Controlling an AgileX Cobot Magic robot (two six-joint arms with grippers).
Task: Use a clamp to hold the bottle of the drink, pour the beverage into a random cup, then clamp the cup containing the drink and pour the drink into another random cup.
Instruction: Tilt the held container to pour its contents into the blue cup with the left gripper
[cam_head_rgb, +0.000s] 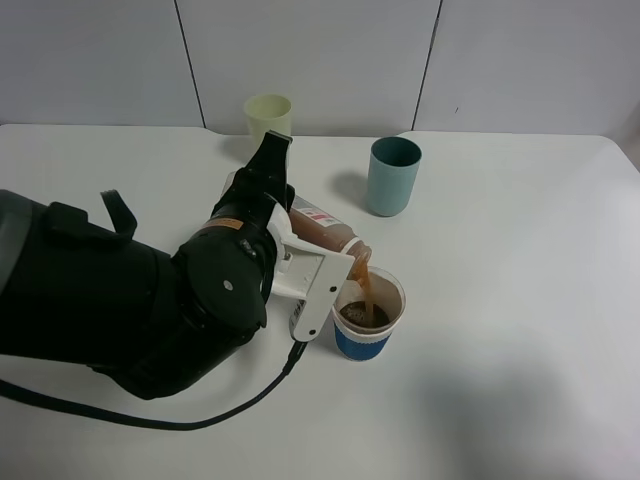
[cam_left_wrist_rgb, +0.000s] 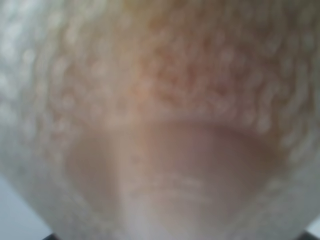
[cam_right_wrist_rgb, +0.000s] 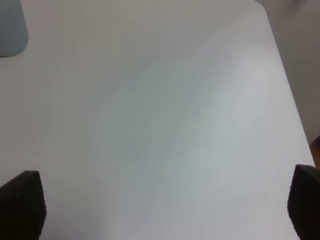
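Note:
My left gripper (cam_head_rgb: 300, 245) is shut on the drink bottle (cam_head_rgb: 325, 230), which is tipped down to the right. Brown drink streams from its mouth into a white and blue paper cup (cam_head_rgb: 368, 315), which holds brown liquid. The left wrist view is filled by a blurred close-up of the bottle (cam_left_wrist_rgb: 160, 120). A teal cup (cam_head_rgb: 393, 175) stands upright behind the paper cup. A pale yellow cup (cam_head_rgb: 268, 117) stands at the back. My right gripper (cam_right_wrist_rgb: 165, 205) is open over bare table, out of the exterior high view. Its dark fingertips (cam_right_wrist_rgb: 22, 202) show at the frame's lower corners.
The white table (cam_head_rgb: 520, 300) extends to the right. Its right edge (cam_right_wrist_rgb: 290, 95) shows in the right wrist view, as does part of the teal cup (cam_right_wrist_rgb: 10, 30). A black cable (cam_head_rgb: 200, 415) trails from the left arm across the front. A grey wall stands behind.

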